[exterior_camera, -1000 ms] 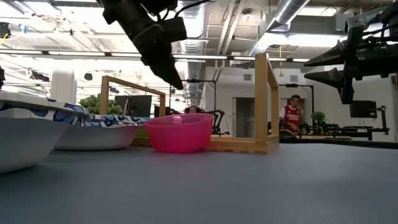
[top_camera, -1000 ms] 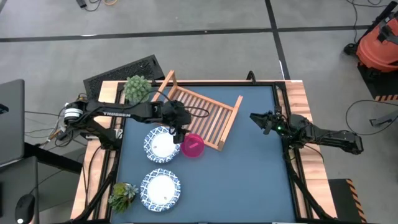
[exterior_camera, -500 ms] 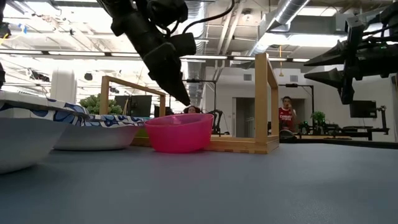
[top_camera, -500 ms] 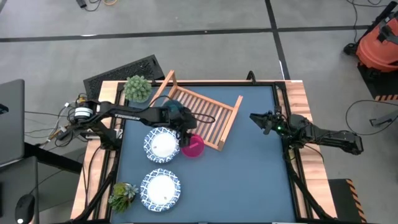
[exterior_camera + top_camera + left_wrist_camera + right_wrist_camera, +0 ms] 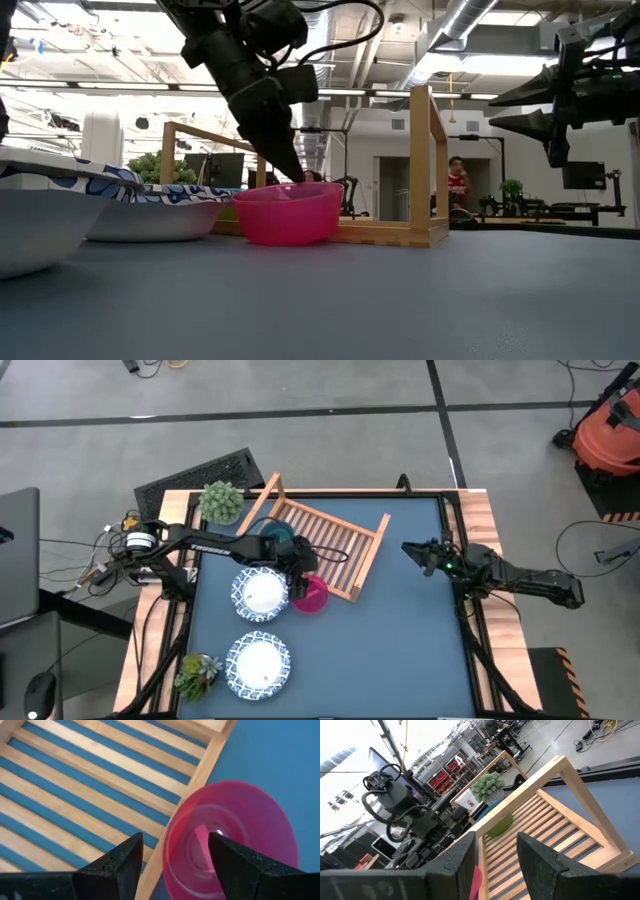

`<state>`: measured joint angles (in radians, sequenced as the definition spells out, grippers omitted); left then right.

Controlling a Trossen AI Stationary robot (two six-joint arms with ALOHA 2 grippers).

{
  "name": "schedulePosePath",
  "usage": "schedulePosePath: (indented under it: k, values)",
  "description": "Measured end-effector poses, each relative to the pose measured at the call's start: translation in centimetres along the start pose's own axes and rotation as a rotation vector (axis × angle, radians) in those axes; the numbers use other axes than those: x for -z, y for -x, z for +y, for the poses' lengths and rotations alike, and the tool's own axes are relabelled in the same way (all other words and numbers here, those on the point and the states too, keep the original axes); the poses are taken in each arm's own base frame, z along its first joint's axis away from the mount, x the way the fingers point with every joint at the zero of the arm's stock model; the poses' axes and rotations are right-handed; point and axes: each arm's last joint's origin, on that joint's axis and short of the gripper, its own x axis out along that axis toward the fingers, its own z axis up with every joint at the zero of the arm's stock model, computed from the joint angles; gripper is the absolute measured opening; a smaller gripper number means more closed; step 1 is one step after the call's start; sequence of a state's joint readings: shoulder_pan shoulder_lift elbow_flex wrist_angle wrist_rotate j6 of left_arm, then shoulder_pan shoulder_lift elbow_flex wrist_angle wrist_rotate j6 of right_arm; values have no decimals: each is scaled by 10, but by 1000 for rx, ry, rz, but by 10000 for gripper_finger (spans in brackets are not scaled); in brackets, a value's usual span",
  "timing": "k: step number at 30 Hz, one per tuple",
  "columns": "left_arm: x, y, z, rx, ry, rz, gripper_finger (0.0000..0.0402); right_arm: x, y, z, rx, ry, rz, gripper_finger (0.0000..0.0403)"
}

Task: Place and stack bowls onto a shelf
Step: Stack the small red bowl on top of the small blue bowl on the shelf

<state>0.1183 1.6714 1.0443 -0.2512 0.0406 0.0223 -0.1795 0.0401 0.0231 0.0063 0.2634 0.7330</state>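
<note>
Left gripper straddling the magenta bowl's rim beside the shelf

High view: left gripper (image 5: 297,577) at the magenta bowl (image 5: 312,595), which touches the shelf (image 5: 325,545) edge near the table (image 5: 400,640) middle. Low view: fingers reach down to the rim. Left wrist view: fingers spread, nothing clenched. Right gripper (image 5: 410,550) spread, idle by the right edge

Glossy translucent plastic on magenta bowl (image 5: 235,840); pale bare wood slats on shelf (image 5: 100,780); matt blue table (image 5: 400,650); glazed ceramic-looking white bowls (image 5: 259,663); matt black fingers (image 5: 240,862).
</note>
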Motion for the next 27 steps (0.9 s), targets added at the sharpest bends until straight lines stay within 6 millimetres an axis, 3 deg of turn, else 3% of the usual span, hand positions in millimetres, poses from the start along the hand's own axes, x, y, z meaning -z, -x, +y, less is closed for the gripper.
schedulePosePath:
  k: [27]
  values:
    - [4,-10,-7,78,8,29,207,0,0,0,-1,-27,1,171]
